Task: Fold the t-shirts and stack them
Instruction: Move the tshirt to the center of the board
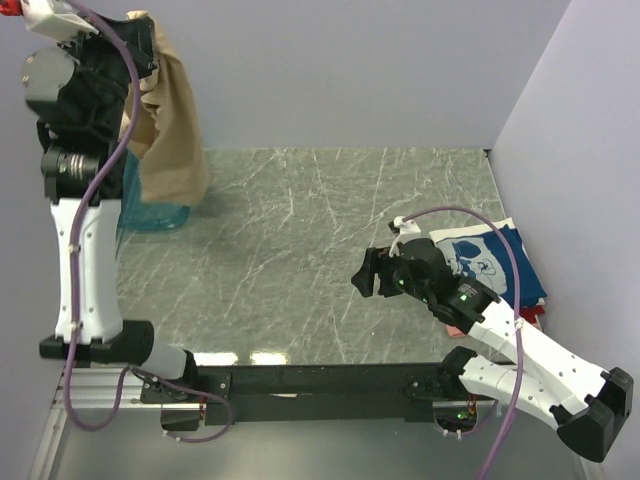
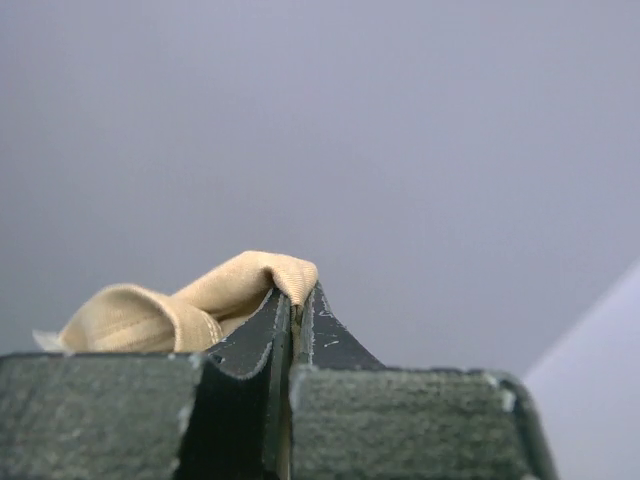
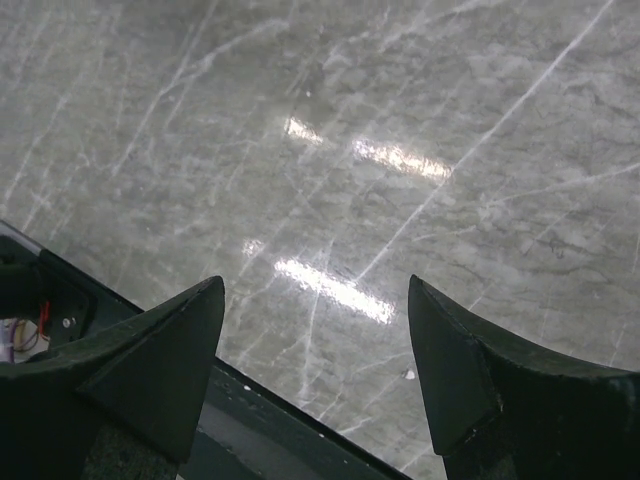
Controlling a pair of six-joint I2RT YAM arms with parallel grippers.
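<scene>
Tan shirt, feel: the soft, plain tan t-shirt [image 1: 170,130] hangs limp in long folds, so I judge it light and floppy, not slippery, and in no danger from a firm pinch.
Tan shirt, best hold: I would judge a shoulder seam or hem corner best. A single pinch lets it bunch, and a second hold on the far corner would spread it flat.
Tan shirt, place: upper left of the overhead view, lifted well off the table. Its lower edge hangs in front of the teal plastic basket [image 1: 155,212]; whether it touches the basket I cannot tell.
Left gripper [image 2: 300,297]: my fingers are pressed together on a fold of the tan cloth, which bulges out to the left of the tips.
Right gripper [image 3: 315,300]: spread wide with nothing between the fingers, low over the grey marbled tabletop [image 3: 400,100], lower right of the overhead view.
Navy shirt: the navy blue t-shirt with white print [image 1: 490,255] lies at the right edge, behind my right gripper but within its reach.
Red cloth [image 1: 530,315]: only a sliver peeps out under the navy one.
</scene>
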